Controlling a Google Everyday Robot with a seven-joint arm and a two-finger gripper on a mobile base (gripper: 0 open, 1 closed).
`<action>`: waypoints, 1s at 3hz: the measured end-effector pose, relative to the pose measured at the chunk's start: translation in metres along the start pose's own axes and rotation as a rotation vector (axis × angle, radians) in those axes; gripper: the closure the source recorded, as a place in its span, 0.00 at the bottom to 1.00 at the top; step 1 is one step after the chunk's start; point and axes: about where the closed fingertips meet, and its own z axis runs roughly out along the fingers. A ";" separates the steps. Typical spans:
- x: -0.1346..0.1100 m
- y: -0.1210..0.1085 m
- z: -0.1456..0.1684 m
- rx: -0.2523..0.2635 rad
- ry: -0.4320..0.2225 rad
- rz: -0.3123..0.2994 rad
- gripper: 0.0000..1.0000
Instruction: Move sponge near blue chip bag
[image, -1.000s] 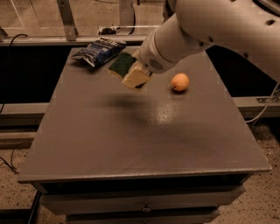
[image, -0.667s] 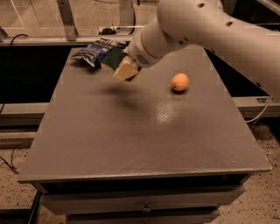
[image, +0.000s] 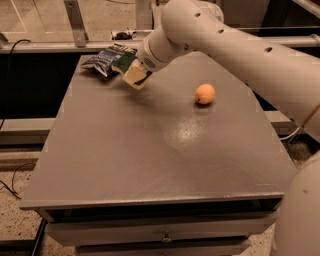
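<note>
blue chip bag (image: 106, 57) at far-left table (image: 150, 165) corner | sponge (image: 131, 76) tilted, just right of bag, clamped in gripper (image: 138, 70), seemingly off surface | best: lower flat, release without nudging bag | orange fruit (image: 205, 93) well right

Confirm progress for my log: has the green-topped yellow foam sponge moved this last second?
Yes. The green-topped sponge, held by the hand, moved left, away from the round orange fruit, toward the crumpled dark blue foil bag.
</note>
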 end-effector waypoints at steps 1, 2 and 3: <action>0.003 -0.010 0.019 0.003 0.013 0.026 0.84; 0.006 -0.017 0.028 0.011 0.020 0.043 0.59; 0.006 -0.020 0.032 0.013 0.019 0.046 0.36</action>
